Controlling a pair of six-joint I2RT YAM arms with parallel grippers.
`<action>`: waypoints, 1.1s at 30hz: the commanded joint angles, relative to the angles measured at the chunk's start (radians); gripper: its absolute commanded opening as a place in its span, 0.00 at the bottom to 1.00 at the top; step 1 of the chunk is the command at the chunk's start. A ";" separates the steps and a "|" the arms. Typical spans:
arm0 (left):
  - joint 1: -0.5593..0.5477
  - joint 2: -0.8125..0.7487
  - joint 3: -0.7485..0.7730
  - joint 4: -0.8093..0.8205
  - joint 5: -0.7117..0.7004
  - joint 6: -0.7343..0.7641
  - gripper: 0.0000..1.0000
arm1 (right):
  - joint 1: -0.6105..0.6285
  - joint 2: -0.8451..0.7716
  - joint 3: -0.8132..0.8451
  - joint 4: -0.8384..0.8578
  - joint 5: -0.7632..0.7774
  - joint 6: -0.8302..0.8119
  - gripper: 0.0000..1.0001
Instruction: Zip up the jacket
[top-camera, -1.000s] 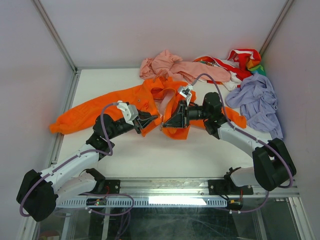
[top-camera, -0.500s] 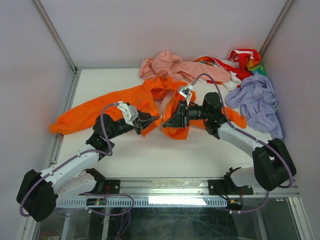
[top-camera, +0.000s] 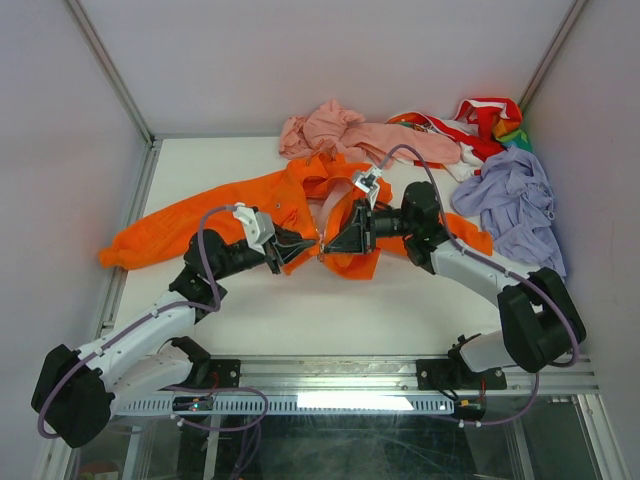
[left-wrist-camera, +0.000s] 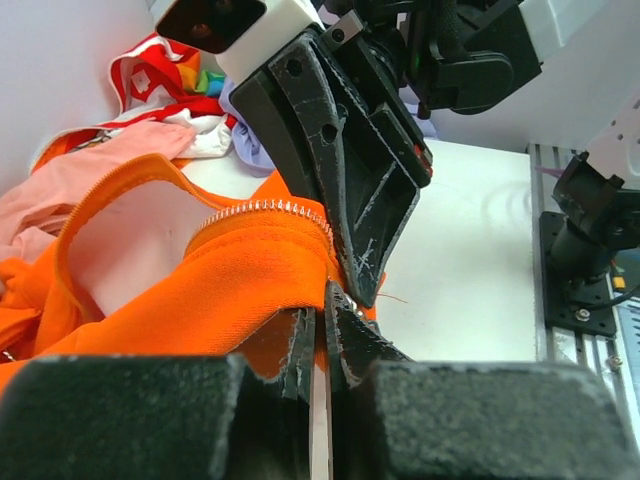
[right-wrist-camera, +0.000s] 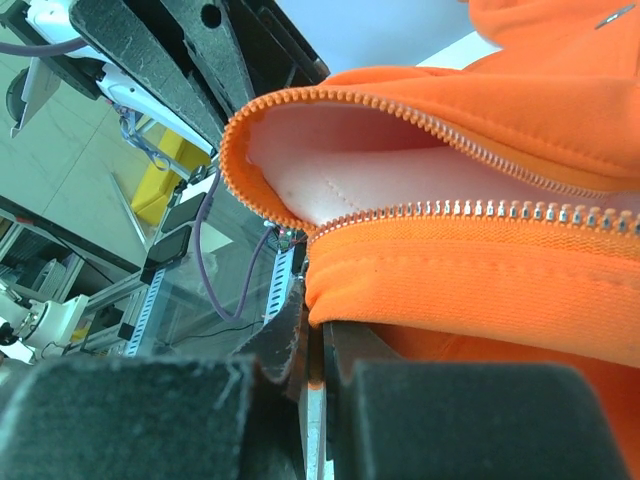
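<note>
The orange jacket (top-camera: 210, 207) lies spread across the table, its front open and pale lining showing. My left gripper (top-camera: 312, 246) is shut on the jacket's bottom hem at the zipper's lower end; the left wrist view shows orange cloth (left-wrist-camera: 230, 290) pinched between its fingers. My right gripper (top-camera: 326, 248) is shut on the opposite hem edge, tip to tip with the left one. In the right wrist view the metal zipper teeth (right-wrist-camera: 480, 210) run just above its closed jaws, and the open collar side (right-wrist-camera: 330, 150) shows the lining.
A pale pink garment (top-camera: 345, 132) lies at the back, a red, white and multicoloured one (top-camera: 480, 125) at the back right, and a lilac garment (top-camera: 512, 205) at the right wall. The table's front rail (top-camera: 330, 375) runs below the arms.
Both grippers have barely moved with the hem still pinched; the right arm's wrist has moved a little left. The jacket's front bunches slightly more.
</note>
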 joint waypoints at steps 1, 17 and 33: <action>0.000 -0.023 0.005 0.031 -0.016 -0.117 0.13 | 0.006 -0.004 0.069 0.104 -0.010 -0.003 0.00; 0.001 -0.043 0.048 -0.011 -0.165 -0.615 0.40 | 0.017 -0.003 0.047 0.172 -0.018 0.044 0.00; 0.001 -0.010 0.068 -0.046 -0.125 -0.685 0.00 | 0.025 0.019 0.050 0.233 -0.003 0.084 0.00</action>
